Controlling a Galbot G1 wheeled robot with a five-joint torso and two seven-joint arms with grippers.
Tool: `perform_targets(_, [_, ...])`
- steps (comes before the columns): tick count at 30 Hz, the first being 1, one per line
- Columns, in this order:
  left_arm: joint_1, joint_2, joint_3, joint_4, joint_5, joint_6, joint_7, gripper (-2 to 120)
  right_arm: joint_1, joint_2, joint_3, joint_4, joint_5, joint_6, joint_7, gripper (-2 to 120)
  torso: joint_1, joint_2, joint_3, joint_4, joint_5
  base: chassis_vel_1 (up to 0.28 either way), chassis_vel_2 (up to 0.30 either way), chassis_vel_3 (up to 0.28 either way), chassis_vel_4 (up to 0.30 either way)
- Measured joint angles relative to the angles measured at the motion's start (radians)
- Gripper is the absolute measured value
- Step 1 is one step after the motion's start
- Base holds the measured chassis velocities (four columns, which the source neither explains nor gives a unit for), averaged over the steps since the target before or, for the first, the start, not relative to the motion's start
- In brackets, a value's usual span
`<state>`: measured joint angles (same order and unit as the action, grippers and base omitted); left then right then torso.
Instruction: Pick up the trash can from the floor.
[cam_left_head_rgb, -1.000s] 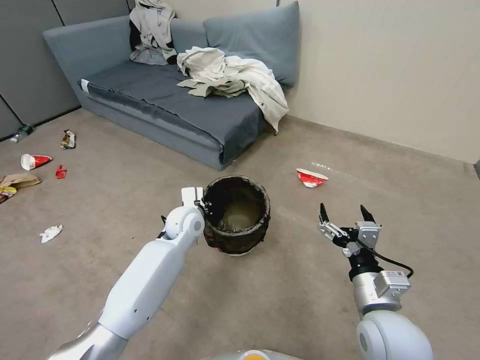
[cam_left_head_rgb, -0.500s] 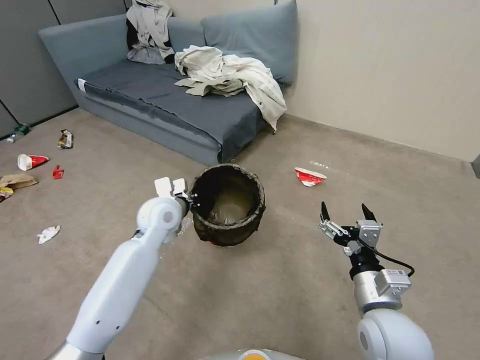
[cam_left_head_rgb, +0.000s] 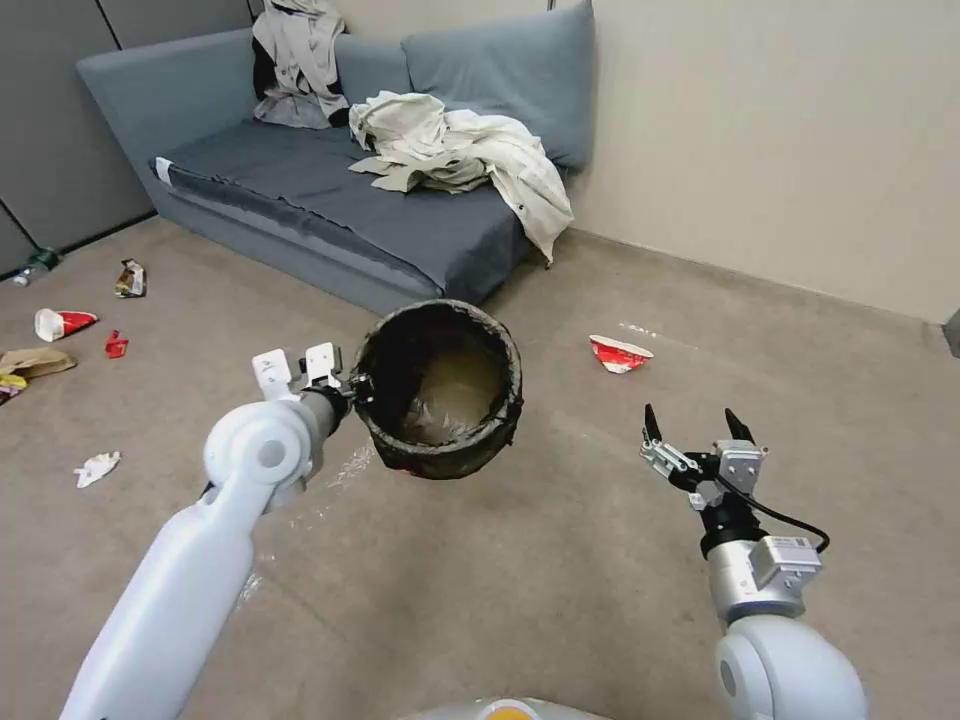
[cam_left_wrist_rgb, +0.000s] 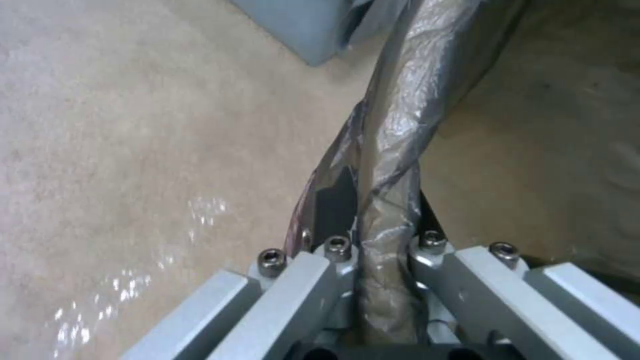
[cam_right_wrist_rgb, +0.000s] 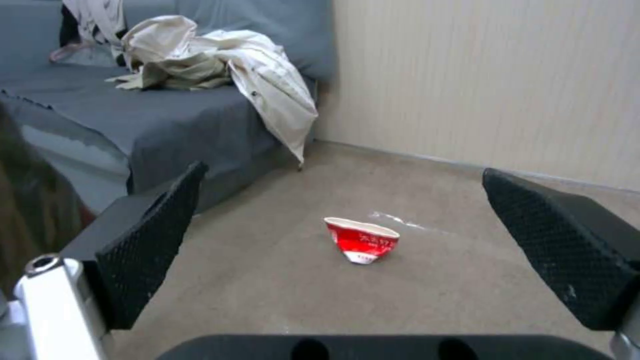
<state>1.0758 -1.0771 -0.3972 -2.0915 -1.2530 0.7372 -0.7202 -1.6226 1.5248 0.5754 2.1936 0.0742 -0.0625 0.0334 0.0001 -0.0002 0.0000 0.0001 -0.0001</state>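
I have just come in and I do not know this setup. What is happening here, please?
The robot is picking up the trash can. Its left hand is shut on the bag-covered rim, and the can hangs tilted above the floor, its opening turned toward the camera. The right hand waits open to the side, holding nothing. A crushed red cup lies on the carpet beyond it, near the sofa.
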Motion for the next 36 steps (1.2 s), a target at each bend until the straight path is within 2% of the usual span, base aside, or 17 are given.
perform_targets(3, [0.072, -0.011, -0.015, -0.061, 0.018, 0.000, 0.005, 0, 0.001, -0.001, 0.001, 0.000, 0.000, 0.000, 0.001, 100, 0.000, 0.000, 0.000, -0.0001, 0.0000, 0.000, 0.000, 0.000, 0.000])
perform_targets(11, [0.136, -0.028, -0.019, -0.139, 0.058, -0.001, 0.019, 0, 0.001, -0.002, 0.003, 0.000, 0.001, -0.002, 0.004, 100, 0.000, 0.000, 0.000, -0.0003, 0.0002, 0.000, 0.000, 0.000, 0.000])
perform_targets(21, [0.173, -0.038, -0.011, -0.176, 0.095, -0.002, 0.025, 0, 0.003, 0.000, 0.003, -0.001, 0.002, -0.002, 0.005, 100, 0.000, 0.000, 0.000, -0.0001, 0.0001, 0.000, 0.000, 0.000, 0.000])
perform_targets(36, [0.190, -0.054, -0.011, -0.187, 0.120, -0.002, 0.026, 0, 0.002, 0.005, 0.002, 0.004, 0.002, -0.001, 0.006, 100, 0.000, 0.000, 0.000, -0.0001, 0.0001, 0.000, 0.000, 0.000, 0.000])
